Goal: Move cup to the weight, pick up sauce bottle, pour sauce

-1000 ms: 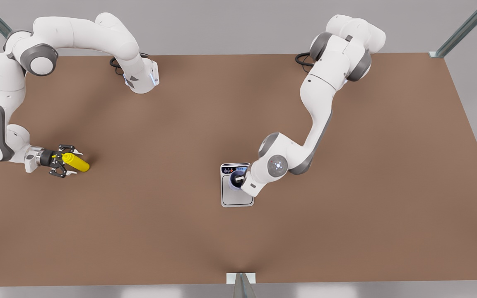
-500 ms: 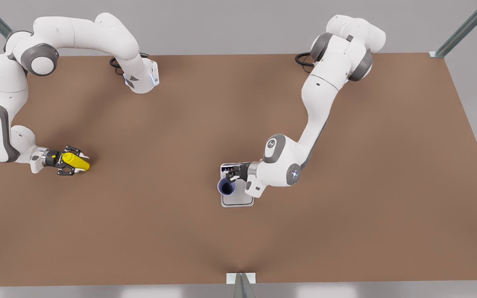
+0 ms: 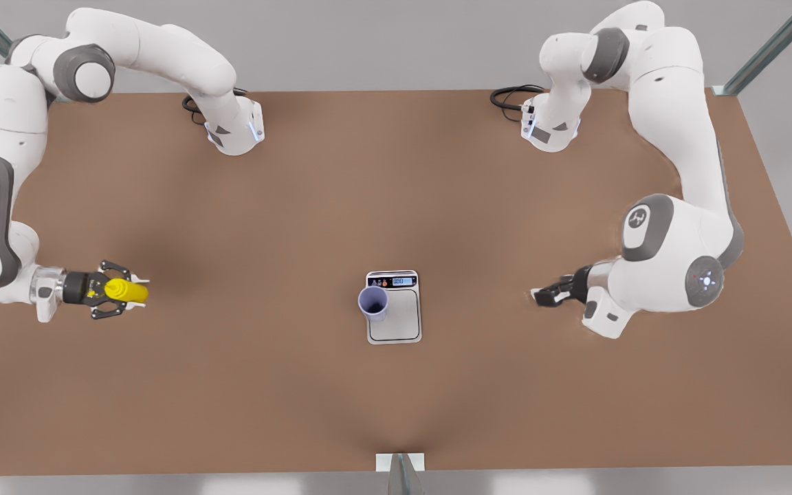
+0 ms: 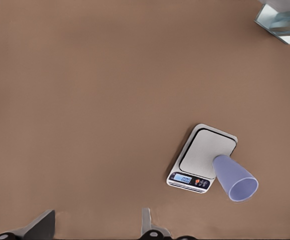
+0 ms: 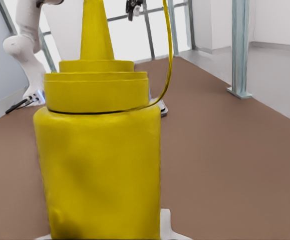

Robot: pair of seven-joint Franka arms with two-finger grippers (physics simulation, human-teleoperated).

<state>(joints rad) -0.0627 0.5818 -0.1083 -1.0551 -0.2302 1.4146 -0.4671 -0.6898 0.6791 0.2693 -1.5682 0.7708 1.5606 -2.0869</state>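
Observation:
The lavender cup stands upright on the weight, at the platform's edge toward the front view's left. My left gripper hovers open and empty far off to the front view's right of the weight. The yellow sauce bottle is at the front view's far left. My right gripper is shut on it, its fingers on either side of the body. In the right wrist view the nozzle points up.
Both arm bases stand at the table's far edge with black cables beside them. A metal bracket sits at the middle of the near edge. Metal posts rise at the far corners.
My left gripper let go of the cup on the weight and drew far back toward the front view's right. My right gripper closed on the sauce bottle and shifted it slightly.

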